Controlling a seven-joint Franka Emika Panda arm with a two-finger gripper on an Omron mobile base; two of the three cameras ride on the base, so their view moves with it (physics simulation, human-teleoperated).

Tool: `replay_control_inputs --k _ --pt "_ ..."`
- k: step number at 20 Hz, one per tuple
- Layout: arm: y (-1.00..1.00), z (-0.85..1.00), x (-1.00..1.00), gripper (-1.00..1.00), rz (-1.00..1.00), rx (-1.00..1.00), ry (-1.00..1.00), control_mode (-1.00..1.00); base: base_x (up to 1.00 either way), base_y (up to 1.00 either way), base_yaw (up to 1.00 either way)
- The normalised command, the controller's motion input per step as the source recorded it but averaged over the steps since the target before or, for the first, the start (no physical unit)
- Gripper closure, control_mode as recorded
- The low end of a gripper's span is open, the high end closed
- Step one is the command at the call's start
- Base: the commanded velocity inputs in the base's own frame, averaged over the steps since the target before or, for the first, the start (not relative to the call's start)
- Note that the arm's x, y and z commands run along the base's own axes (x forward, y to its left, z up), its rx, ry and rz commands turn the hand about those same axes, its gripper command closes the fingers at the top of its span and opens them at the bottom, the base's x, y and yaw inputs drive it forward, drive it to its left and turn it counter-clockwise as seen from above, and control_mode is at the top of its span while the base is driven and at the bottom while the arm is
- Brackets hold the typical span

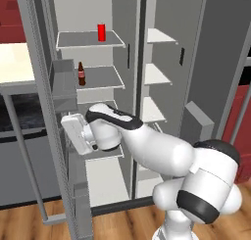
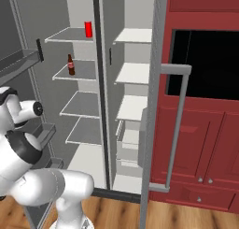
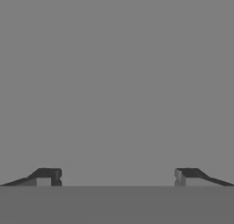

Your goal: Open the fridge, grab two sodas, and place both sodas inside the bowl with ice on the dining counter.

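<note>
**Facing an opened fridge, both sodas not yet taken**

Working from the left side across: the fridge (image 1: 130,53) has both doors swung wide, so I judge the first step done. The left door (image 1: 61,151) stands edge-on at about 9 o'clock in the left base view, its bins facing the shelves, and my hand sits just beside its inner face, at about 8 o'clock from the middle of that picture. In the hand view my gripper (image 3: 118,177) has its two dark fingertips (image 3: 45,176) set far apart, with nothing between them and plain grey surface ahead, which I take to be the door's inner wall, very near.

Further right, inside the left compartment, the red can (image 1: 101,32) stands upright on the top shelf at about 12 o'clock. The brown bottle (image 1: 81,75) stands upright one shelf down, at about 11 o'clock, toward the shelf's left end. Both are well apart from my hand.

At 3 o'clock the right door (image 2: 154,106) hangs open against the dark red cabinets (image 2: 200,144).

What is left, as I judge it: turning toward the shelves, taking each drink, and carrying both to the ice bowl.
</note>
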Motion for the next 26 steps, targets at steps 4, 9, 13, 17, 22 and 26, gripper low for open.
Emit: replay_control_inputs --k 4,9,13,17,22,26 --pt "-0.11 0.0 -0.37 -1.0 -0.05 0.0 0.0 -1.0 0.0 0.0 0.0" --pt "-0.56 0.04 -0.53 -1.0 -0.08 0.0 -0.03 -1.0 0.0 0.0 0.0" --pt "-0.72 0.21 -0.56 -1.0 -0.14 -0.01 -0.08 -1.0 0.0 0.0 0.0" --pt "-0.69 0.33 -0.52 -1.0 -0.19 -0.09 -0.04 -1.0 0.0 0.0 0.0" --pt "-0.55 0.32 -0.5 -1.0 -0.24 -0.23 0.0 -1.0 0.0 0.0 0.0" --pt "-0.55 0.42 -0.42 -1.0 -0.23 -0.26 0.0 -1.0 0.0 0.0 0.0"
